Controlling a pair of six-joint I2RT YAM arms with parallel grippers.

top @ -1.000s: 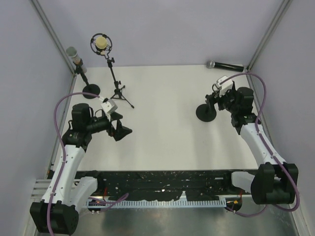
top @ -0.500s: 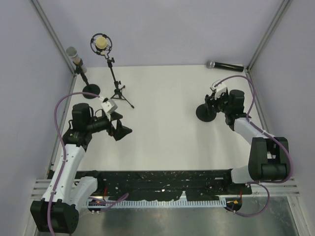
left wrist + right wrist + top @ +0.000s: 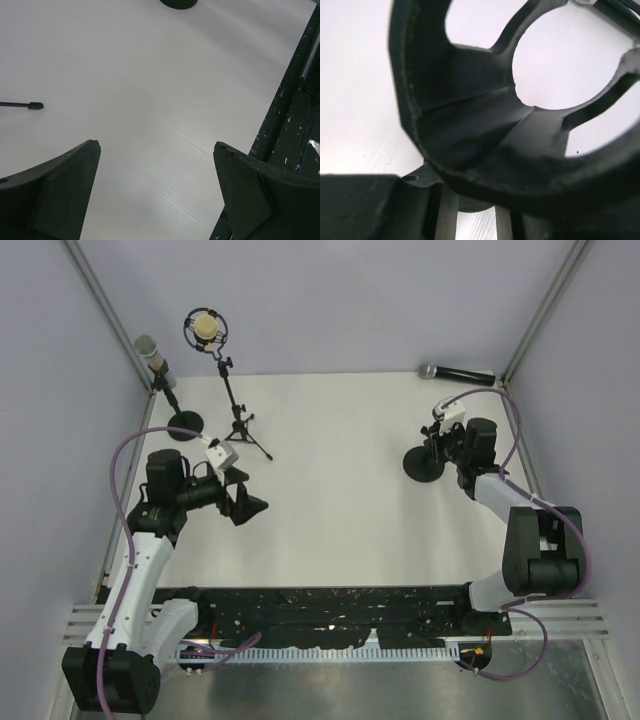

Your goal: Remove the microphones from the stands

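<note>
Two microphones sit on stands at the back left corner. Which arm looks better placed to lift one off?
Left, probably. The left hand is open and free, near the grey microphone and the beige round microphone. The right hand is shut on the empty black round-based stand across the table.

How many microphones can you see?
3: a grey-headed one on the far-left stand, a cream one on the tripod, a black one lying at the far right edge.
</note>
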